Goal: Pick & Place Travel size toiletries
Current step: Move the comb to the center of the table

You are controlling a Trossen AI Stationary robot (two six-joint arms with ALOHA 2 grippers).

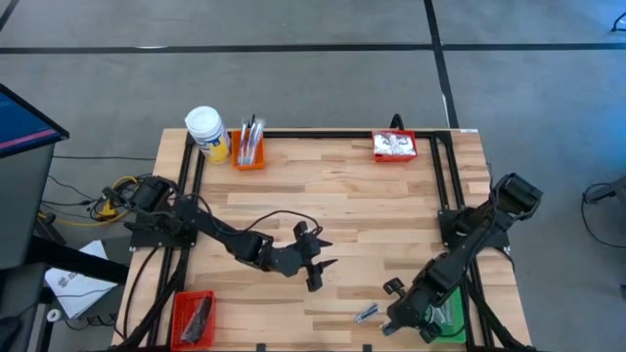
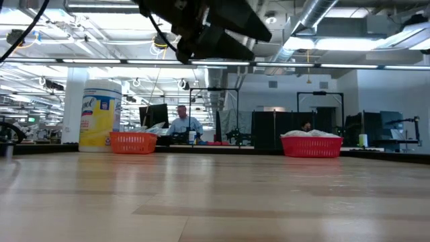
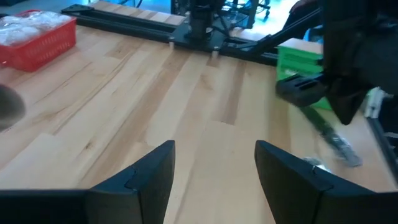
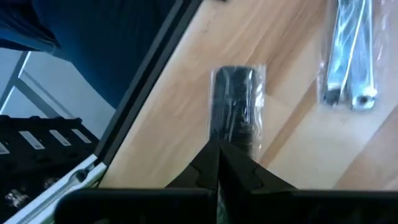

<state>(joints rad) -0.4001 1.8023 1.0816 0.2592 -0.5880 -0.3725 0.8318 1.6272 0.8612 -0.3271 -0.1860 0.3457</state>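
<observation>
A dark grey flat bar point(image 4: 236, 106) in clear wrap lies flat on the wood near the table's near edge. Beside it lies a wrapped white-blue toothbrush point(image 4: 349, 56), which the high view shows as a silvery strip point(image 1: 367, 313). My right gripper point(image 4: 217, 155) is shut and points steeply down, its tips at one end of the bar. My left gripper point(image 3: 211, 168) hovers open over the middle of the table point(image 1: 315, 256), holding nothing. More toiletries lie in bins: toothbrushes in the orange one point(image 1: 247, 152), white packets in the far red one point(image 1: 394, 147), dark bars in the near red one point(image 1: 193, 319). My right gripper has its shut fingertips point(image 4: 219, 149) over the bar's end point(image 4: 231, 134) nearest them, coming from above at a slant along the bar's length. Whether the tips touch the bar, I cannot tell. The bar lies flat on the table.
A green bin point(image 1: 450, 313) sits at the near right corner, under my right arm. A white-capped yellow jar point(image 1: 208, 132) stands at the far left corner. A black frame rail point(image 4: 143, 99) runs close to the bar. A person sits in the room behind the table point(image 2: 181, 124).
</observation>
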